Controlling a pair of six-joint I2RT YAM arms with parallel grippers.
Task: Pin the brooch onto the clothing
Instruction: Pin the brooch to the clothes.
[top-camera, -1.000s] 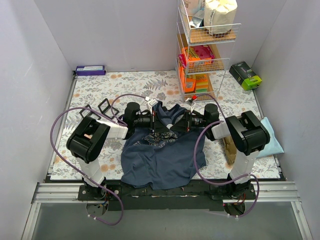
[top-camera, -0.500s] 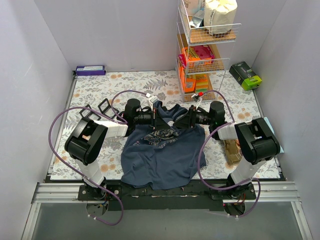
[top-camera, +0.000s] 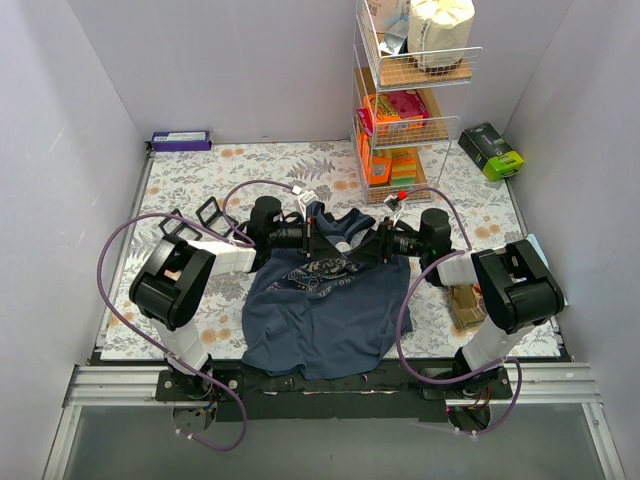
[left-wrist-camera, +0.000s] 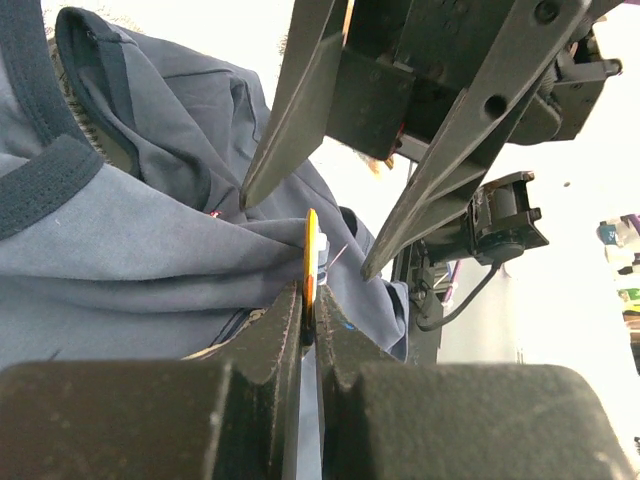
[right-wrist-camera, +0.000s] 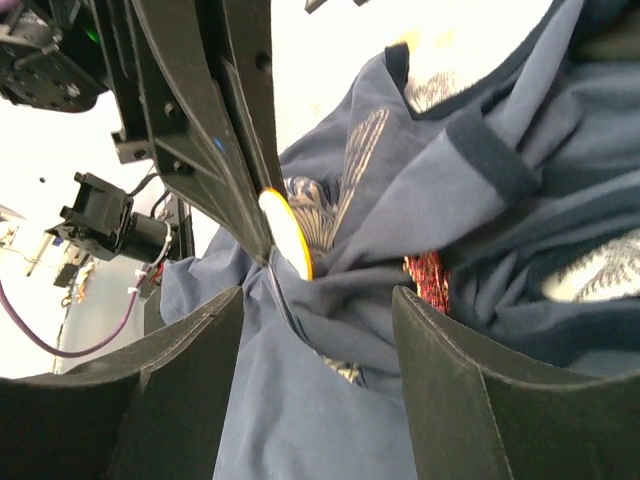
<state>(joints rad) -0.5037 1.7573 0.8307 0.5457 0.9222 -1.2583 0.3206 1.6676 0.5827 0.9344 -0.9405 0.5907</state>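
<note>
With left gripper (left-wrist-camera: 311, 296) pinched shut on thin round yellow brooch (left-wrist-camera: 311, 248) at a bunched fold near neckline of navy-blue sleeveless tank top (top-camera: 320, 310), and right gripper (right-wrist-camera: 318, 300) spread wide astride that fold, close right jaws squarely on cloth beside brooch, not on it; avoid tugging.

text: none legible | clothing (top-camera: 325, 320): pale chest print, perhaps lettering, too small to read

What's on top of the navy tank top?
The left gripper, shut on a yellow-orange brooch, holds it at a bunched fold of the tank top; the open right gripper straddles that fold. Whether the pin pierces the cloth is hidden.
</note>
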